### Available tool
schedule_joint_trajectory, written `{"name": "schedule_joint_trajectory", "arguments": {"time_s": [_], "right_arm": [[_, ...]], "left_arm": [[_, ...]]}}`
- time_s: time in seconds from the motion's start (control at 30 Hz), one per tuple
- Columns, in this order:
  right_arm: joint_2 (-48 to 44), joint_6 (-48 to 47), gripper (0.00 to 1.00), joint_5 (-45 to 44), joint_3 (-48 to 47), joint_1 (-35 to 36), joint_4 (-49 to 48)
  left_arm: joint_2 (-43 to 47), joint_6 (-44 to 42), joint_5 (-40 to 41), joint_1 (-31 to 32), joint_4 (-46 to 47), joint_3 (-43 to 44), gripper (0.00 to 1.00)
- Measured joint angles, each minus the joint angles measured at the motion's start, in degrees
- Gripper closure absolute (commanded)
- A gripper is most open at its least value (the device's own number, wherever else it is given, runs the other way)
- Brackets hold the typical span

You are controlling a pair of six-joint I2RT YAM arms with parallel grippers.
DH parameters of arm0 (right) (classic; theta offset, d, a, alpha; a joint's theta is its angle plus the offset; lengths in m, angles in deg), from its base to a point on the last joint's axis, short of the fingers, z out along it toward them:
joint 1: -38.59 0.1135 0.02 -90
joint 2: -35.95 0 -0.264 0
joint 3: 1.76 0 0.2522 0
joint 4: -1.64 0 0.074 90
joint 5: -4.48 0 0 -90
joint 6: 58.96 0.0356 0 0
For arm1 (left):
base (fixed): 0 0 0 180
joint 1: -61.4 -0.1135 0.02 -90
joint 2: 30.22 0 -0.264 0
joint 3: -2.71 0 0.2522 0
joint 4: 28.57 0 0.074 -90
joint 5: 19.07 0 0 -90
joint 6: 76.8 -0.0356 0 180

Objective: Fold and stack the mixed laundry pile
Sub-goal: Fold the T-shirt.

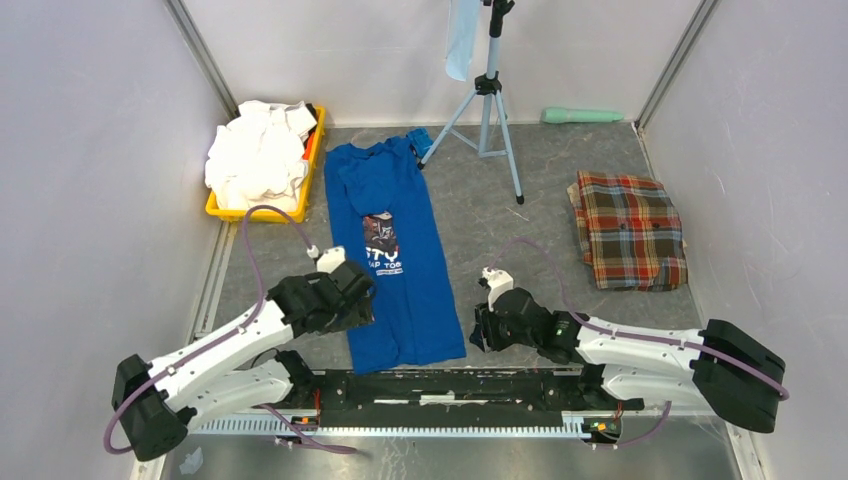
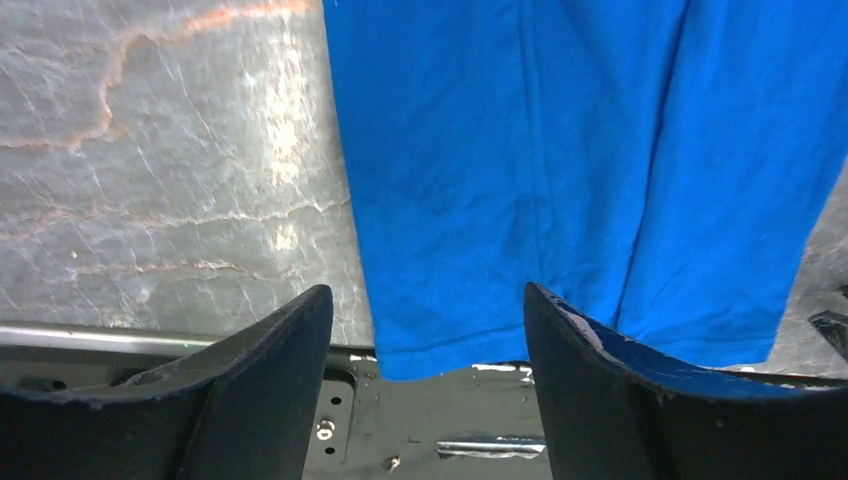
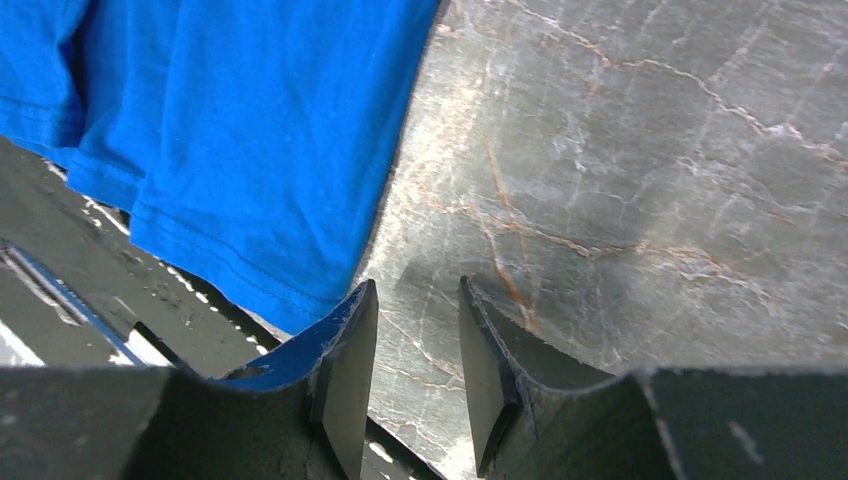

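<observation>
Jaws low at blue T-shirt (image 1: 410, 290) hem, left jaws wide, right jaws half-parted, both empty.

Table layout: T-shirt in the middle, other things around it.
The T-shirt (image 1: 415, 290) lies flat on the table (image 1: 530, 250), collar toward the back, hem reaching over the base rail (image 1: 450, 385) at the near edge. A tray (image 1: 250, 213) sits in the back-left corner, holding the pile (image 1: 258, 155). A small object (image 1: 420, 140) lies just right of the collar. The tripod (image 1: 487, 100) stands right of that, with a hanging cloth (image 1: 462, 40) on it, and a roll (image 1: 582, 115) lies behind it by the back wall. A folded cloth (image 1: 628, 230) lies far right. The left gripper (image 2: 428, 300) hovers over the T-shirt's left edge, the right gripper (image 3: 415, 290) just right of its hem.
</observation>
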Motion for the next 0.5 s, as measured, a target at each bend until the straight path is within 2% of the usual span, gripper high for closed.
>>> {"name": "schedule_joint_trajectory", "arguments": {"time_s": [0.07,0.1,0.3,0.5], "right_arm": [[0.7,0.6,0.58,1.0,0.2,0.0,-1.4],[0.8,0.9,0.58,1.4,0.3,0.0,-1.9],[0.6,2.6,0.58,3.3,1.9,0.0,-5.2],[0.7,3.3,0.57,4.2,2.3,0.0,-6.1]], "left_arm": [[-0.9,3.2,0.3,3.1,-0.7,-0.9,0.47],[-1.0,4.9,0.4,4.7,-1.0,-1.3,0.52],[-1.0,11.9,0.1,11.9,-3.0,-4.5,0.48],[0.5,15.9,-1.8,14.4,-2.7,-10.4,0.43]]}}
